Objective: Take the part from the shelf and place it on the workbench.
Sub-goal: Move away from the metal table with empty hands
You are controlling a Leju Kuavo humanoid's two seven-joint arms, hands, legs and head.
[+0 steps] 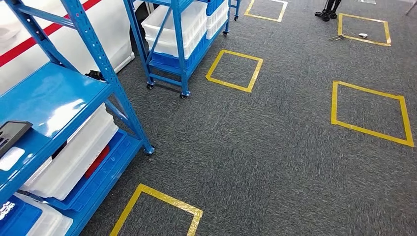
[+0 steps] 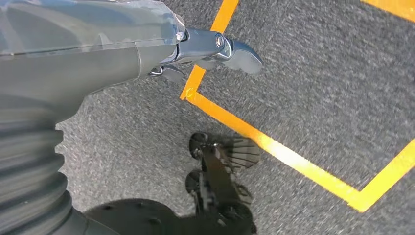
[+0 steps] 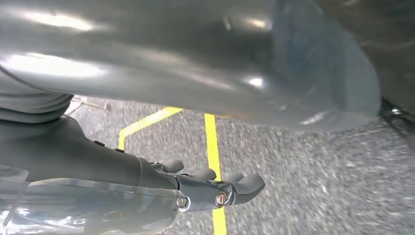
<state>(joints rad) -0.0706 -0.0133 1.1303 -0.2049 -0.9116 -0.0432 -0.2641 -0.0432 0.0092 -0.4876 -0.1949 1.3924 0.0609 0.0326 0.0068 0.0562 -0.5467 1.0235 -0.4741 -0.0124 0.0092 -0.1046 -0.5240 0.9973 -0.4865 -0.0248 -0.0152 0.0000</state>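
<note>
White bins [image 1: 74, 152] are seen under the blue shelf [image 1: 54, 98], a dark part [image 1: 11, 133] upon it, while left hand [image 2: 210, 51] and right hand [image 3: 210, 188] hang unladen, fingers loosely extended.

L hand [image 2: 215, 51], R hand [image 3: 215, 188] — both empty, fingers loosely apart.

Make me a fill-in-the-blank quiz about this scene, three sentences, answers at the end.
1. The shelf frame is painted ____.
2. The squares taped on the carpet are ____.
3. The dark tray lies on the shelf's ____ level, above the white bins.

Answers: blue; yellow; top
</note>
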